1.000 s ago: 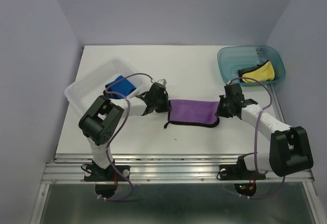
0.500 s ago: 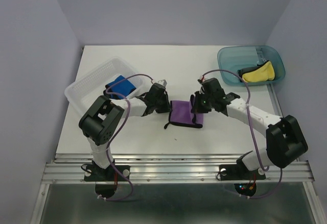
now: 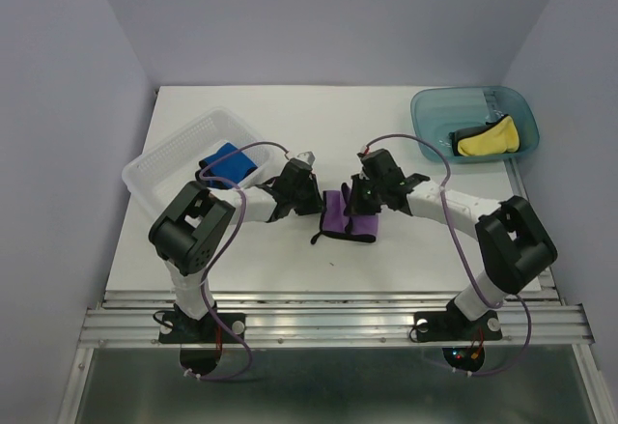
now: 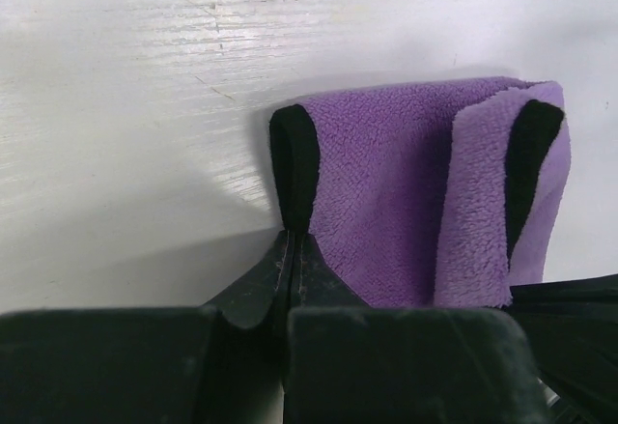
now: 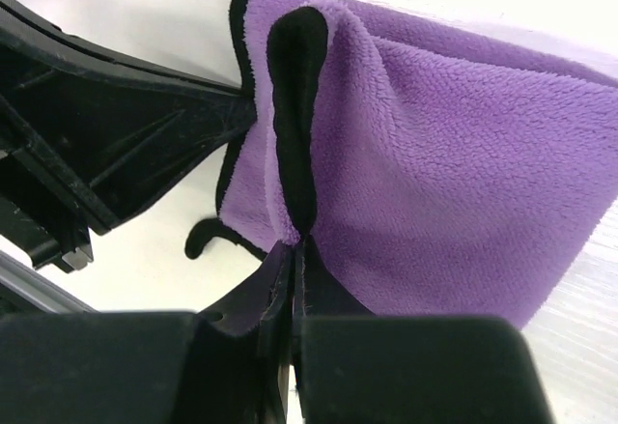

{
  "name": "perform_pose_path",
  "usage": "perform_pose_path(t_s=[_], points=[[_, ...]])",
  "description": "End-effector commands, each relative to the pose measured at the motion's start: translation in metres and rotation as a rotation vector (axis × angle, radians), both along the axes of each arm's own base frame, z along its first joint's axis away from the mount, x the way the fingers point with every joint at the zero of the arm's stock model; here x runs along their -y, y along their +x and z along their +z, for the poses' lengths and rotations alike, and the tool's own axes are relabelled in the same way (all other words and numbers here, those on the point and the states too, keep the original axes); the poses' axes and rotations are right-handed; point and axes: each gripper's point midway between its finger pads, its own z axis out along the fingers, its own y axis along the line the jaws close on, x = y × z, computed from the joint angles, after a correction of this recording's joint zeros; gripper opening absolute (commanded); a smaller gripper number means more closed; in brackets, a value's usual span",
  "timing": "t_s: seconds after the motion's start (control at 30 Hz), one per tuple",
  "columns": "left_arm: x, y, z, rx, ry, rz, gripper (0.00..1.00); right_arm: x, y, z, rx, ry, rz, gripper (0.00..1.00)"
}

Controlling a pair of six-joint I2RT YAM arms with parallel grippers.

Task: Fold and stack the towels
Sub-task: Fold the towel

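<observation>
The purple towel [image 3: 348, 214] lies near the middle of the counter [image 3: 386, 125], bunched into a narrow doubled shape. Its purple face is up and its black edging shows along the near side. In the left wrist view we see one purple layer lapped over another on the right-hand side, with a strip of black edging exposed between them. A short black tail of edging sticks out from the towel at about 7 o'clock in the top view.

The left claw [image 4: 293, 240] sits at the towel's 9 o'clock edge. Its jaws are pressed together on a black-edged corner of the towel, with no gap between them.

The right claw [image 5: 293, 245] sits at the towel's 1 o'clock side. Its jaws are likewise closed tight, pinching a black-edged fold, and the purple pile drapes away from the pinch. The two claws stand near each other, with only the bunched towel between them. In the right wrist view the left claw's black body lies just beside the fold.

From the purple towel, at about 10 o'clock, we find the clear tray [image 3: 164, 154], which holds the blue towel [image 3: 232, 161]. At about 2 o'clock, well apart at the far right corner of the counter, stands the teal tub [image 3: 435, 115], which contains the yellow towel [image 3: 491, 137].
</observation>
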Motion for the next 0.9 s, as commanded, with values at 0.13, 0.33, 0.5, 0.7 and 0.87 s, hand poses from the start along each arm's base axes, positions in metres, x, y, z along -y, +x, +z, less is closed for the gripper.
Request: perform_pose_path(t_s=[0.13,0.33,0.5,0.7,0.87], points=[[-0.004,-0.012,0.001,-0.008,0.008,-0.014,0.00,-0.034,0.024,0.026,0.062,0.104,-0.008,0.01],[-0.004,-0.012,0.000,-0.011,0.008,-0.015,0.00,-0.037,0.033,0.022,0.072,0.094,-0.037,0.01],[-0.004,-0.012,0.000,-0.012,0.007,-0.016,0.00,-0.038,0.035,0.016,0.062,0.090,-0.041,0.01],[-0.004,-0.012,0.001,-0.012,0.006,-0.015,0.00,-0.038,0.033,0.004,0.035,0.077,-0.041,0.01],[-0.003,-0.012,0.002,-0.010,0.004,-0.015,0.02,-0.038,0.033,-0.002,0.021,0.065,-0.047,0.08]])
